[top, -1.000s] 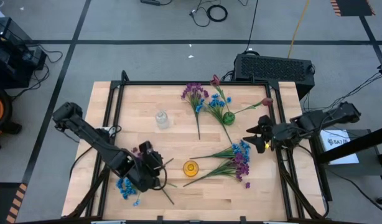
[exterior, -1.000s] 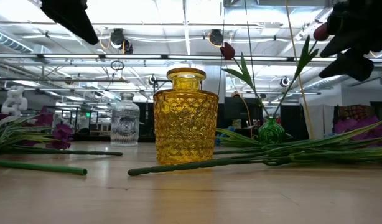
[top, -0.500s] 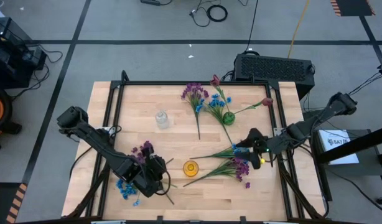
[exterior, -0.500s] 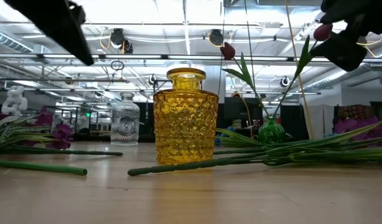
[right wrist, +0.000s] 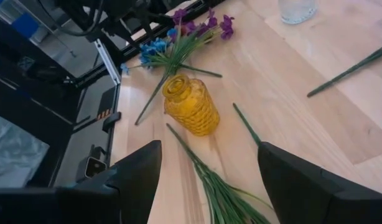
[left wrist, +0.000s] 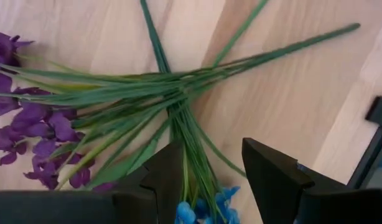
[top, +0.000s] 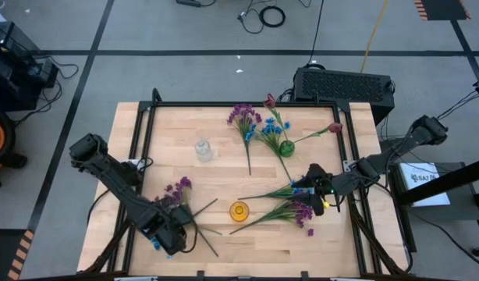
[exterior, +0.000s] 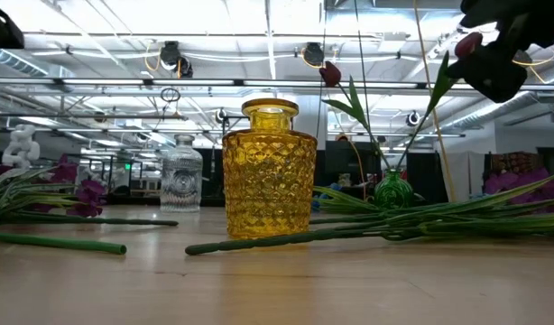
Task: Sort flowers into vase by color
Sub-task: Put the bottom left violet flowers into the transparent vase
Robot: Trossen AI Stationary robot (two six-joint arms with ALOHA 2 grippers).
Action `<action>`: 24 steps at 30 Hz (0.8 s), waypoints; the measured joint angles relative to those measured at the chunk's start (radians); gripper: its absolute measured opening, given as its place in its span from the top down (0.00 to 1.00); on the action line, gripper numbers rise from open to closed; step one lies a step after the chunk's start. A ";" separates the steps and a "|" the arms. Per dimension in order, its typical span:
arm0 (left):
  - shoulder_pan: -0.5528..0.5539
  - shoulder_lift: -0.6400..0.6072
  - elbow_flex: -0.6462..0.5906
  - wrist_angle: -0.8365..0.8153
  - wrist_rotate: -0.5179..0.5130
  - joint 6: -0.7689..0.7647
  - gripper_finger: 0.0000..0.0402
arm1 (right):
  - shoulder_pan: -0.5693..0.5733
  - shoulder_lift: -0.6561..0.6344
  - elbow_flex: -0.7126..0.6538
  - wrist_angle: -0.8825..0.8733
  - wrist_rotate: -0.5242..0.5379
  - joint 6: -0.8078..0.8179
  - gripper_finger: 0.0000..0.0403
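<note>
Flowers are what we're sorting, and most still lie loose: a purple/blue bunch (top: 171, 204) at the near-left of the table (top: 216, 257), a mixed blue/purple bunch (top: 296, 201) near-right, and a purple sprig (top: 243, 121) w/ a blue sprig (top: 269, 133) flat at the far side. Change vs a sec ago: left gripper (top: 165, 234) has slid toward the near-left corner and now sits over the stems of its bunch; wrist view shows its fingers (left wrist: 275, 177) apart, straddling the green stems, nothing pinched yet. Right gripper (top: 316, 187) has moved in from the table's right edge to hover over the near-right bunch, fingers (right wrist: 303, 180) apart, empty. We read that as both arms lining up for pick-ups, so the sort is early on. Containers: green vase (top: 286, 147) at far right holds two dark red tulips (top: 269, 101); yellow vase (top: 239, 211) near centre looks empty; clear vase (top: 202, 148) further back-left also looks empty. Blue and purple still need homes, prob. one colour per empty vase.
</note>
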 joint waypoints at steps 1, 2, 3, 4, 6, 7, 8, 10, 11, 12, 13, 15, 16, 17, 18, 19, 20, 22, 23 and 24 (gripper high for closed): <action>-0.006 0.000 0.000 0.000 -0.010 0.000 0.57 | 0.000 0.000 0.000 -0.001 -0.005 -0.002 0.36; -0.009 0.000 0.000 0.000 -0.031 -0.007 0.57 | -0.001 0.000 0.000 0.000 -0.012 -0.002 0.36; -0.012 0.001 0.000 0.000 -0.054 -0.026 0.57 | -0.002 0.000 0.000 0.000 -0.013 -0.001 0.36; -0.013 0.002 0.000 0.000 -0.075 -0.046 0.57 | -0.001 0.001 0.000 0.000 -0.014 -0.001 0.36; -0.019 0.006 0.000 -0.004 -0.089 -0.063 0.57 | -0.001 0.001 0.000 0.005 -0.015 0.001 0.36; -0.023 0.009 0.000 -0.011 -0.090 -0.069 0.57 | -0.001 0.001 0.000 0.012 -0.017 0.004 0.36; -0.026 0.012 0.000 -0.015 -0.088 -0.071 0.57 | -0.001 0.001 0.000 0.015 -0.020 0.004 0.36; -0.033 0.019 0.000 -0.013 -0.084 -0.061 0.57 | -0.001 0.001 0.000 0.015 -0.020 0.003 0.36; -0.037 0.024 0.000 -0.002 -0.083 -0.045 0.57 | -0.001 0.001 0.000 0.017 -0.020 0.000 0.36; -0.037 0.030 0.000 0.017 -0.085 -0.023 0.57 | -0.001 0.001 0.000 0.020 -0.020 -0.004 0.36; -0.037 0.037 0.000 0.043 -0.091 -0.001 0.57 | -0.001 0.001 0.000 0.021 -0.020 -0.009 0.36; -0.037 0.057 0.002 0.068 -0.135 0.013 0.57 | -0.001 0.001 0.000 0.021 -0.020 -0.016 0.36; -0.037 0.070 0.002 0.061 -0.152 0.003 0.57 | -0.001 0.001 0.000 0.022 -0.020 -0.016 0.36; -0.035 0.084 0.002 0.043 -0.169 -0.025 0.57 | -0.001 0.001 0.000 0.021 -0.020 -0.013 0.36; -0.030 0.098 0.002 0.020 -0.179 -0.074 0.57 | -0.001 0.001 0.000 0.021 -0.020 -0.006 0.36; -0.020 0.111 0.002 -0.005 -0.177 -0.140 0.57 | -0.001 0.001 0.000 0.022 -0.020 0.000 0.36; -0.008 0.123 0.001 -0.026 -0.159 -0.215 0.57 | -0.001 0.001 0.000 0.022 -0.020 0.002 0.36; 0.010 0.138 0.001 -0.032 -0.108 -0.371 0.57 | -0.001 0.001 0.000 0.022 -0.020 0.003 0.36; 0.014 0.143 0.001 -0.021 -0.101 -0.447 0.57 | -0.001 0.001 0.000 0.022 -0.020 0.001 0.36; 0.015 0.146 0.001 -0.005 -0.091 -0.512 0.57 | -0.001 0.001 0.000 0.022 -0.020 -0.001 0.36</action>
